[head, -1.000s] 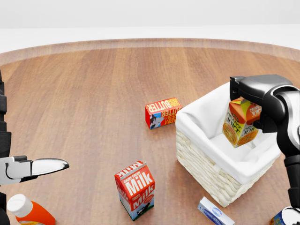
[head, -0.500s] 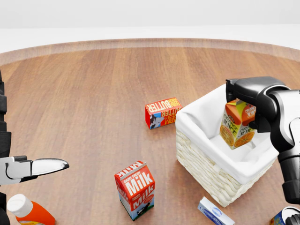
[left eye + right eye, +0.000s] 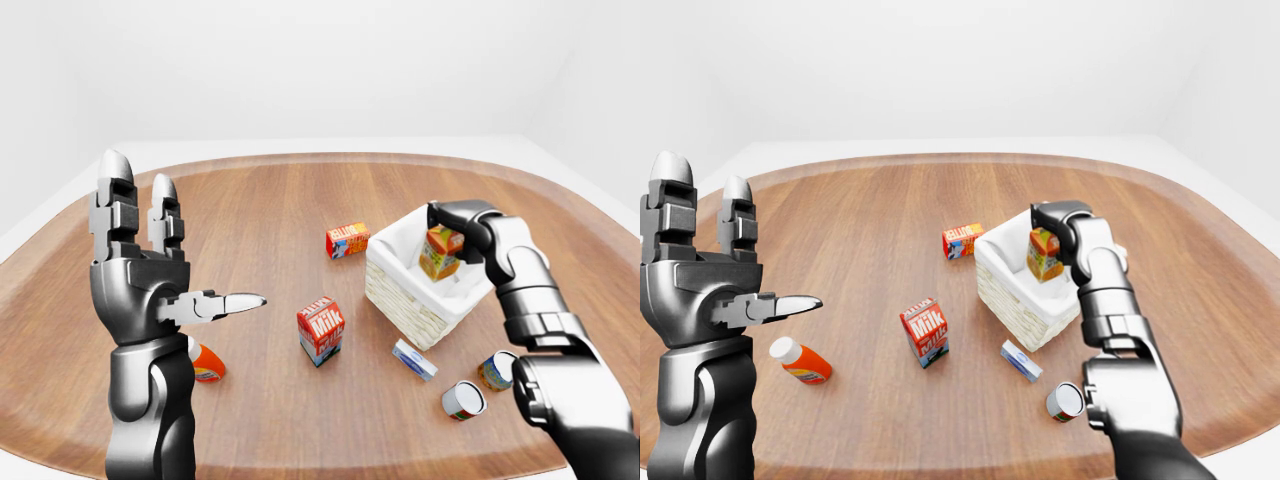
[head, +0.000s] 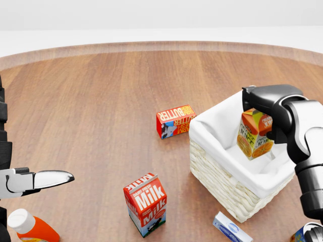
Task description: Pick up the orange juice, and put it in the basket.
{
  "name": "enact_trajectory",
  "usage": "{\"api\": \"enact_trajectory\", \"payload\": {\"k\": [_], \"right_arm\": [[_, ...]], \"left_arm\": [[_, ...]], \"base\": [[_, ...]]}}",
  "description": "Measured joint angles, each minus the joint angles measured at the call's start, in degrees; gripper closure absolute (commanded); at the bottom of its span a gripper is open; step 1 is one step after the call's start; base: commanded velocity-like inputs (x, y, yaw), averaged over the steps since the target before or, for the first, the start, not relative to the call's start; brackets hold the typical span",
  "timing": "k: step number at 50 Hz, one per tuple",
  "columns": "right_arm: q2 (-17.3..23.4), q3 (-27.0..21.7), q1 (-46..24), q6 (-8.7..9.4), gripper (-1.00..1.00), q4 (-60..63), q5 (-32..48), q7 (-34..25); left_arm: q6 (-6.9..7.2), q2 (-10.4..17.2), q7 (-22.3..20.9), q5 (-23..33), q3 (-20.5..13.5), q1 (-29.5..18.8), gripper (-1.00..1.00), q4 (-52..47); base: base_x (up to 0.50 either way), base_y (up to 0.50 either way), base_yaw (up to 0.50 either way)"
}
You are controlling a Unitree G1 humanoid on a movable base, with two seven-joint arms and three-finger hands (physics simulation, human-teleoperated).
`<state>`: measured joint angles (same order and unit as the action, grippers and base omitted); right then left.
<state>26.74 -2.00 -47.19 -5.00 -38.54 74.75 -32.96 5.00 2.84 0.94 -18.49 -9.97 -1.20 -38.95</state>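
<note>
Gripping the orange juice (image 4: 254, 133) from above, the right hand (image 4: 275, 108) has its fingers closed on the carton's top, inside the basket (image 4: 222, 174) at the head view's right. Whether the carton touches the basket's bottom is unclear. The left hand (image 3: 140, 275) is spread open at the left, holding nothing.

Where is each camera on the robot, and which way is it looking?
Head view: on the head, looking down at the table; shows the right hand holding the orange juice over the basket, plus one left fingertip.
Left-eye view: on the head, looking wider; shows both arms, left hand raised open.
Right-eye view: beside it, nearly the same picture.
All share the milk carton.
</note>
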Motion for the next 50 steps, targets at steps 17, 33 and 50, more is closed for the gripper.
{"api": "enact_trajectory", "payload": {"k": [17, 33, 50], "right_arm": [[-0.4, 1.0, -1.6, 0.00, 1.00, -5.3, 1.9, 5.8], [-1.1, 1.7, -1.5, 0.00, 1.00, -7.6, 2.4, 8.3], [-2.2, 2.4, -1.0, 0.00, 1.00, -9.9, 2.5, 11.4]], "left_arm": [[0.00, 0.0, 0.0, 0.0, 0.0, 0.0, -1.00, 0.0], [0.00, 0.0, 0.0, 0.0, 0.0, 0.0, -1.00, 0.0], [0.00, 0.0, 0.0, 0.0, 0.0, 0.0, -1.00, 0.0]], "base": [[0.00, 0.00, 0.00], [0.00, 0.00, 0.00], [0.00, 0.00, 0.00]]}}
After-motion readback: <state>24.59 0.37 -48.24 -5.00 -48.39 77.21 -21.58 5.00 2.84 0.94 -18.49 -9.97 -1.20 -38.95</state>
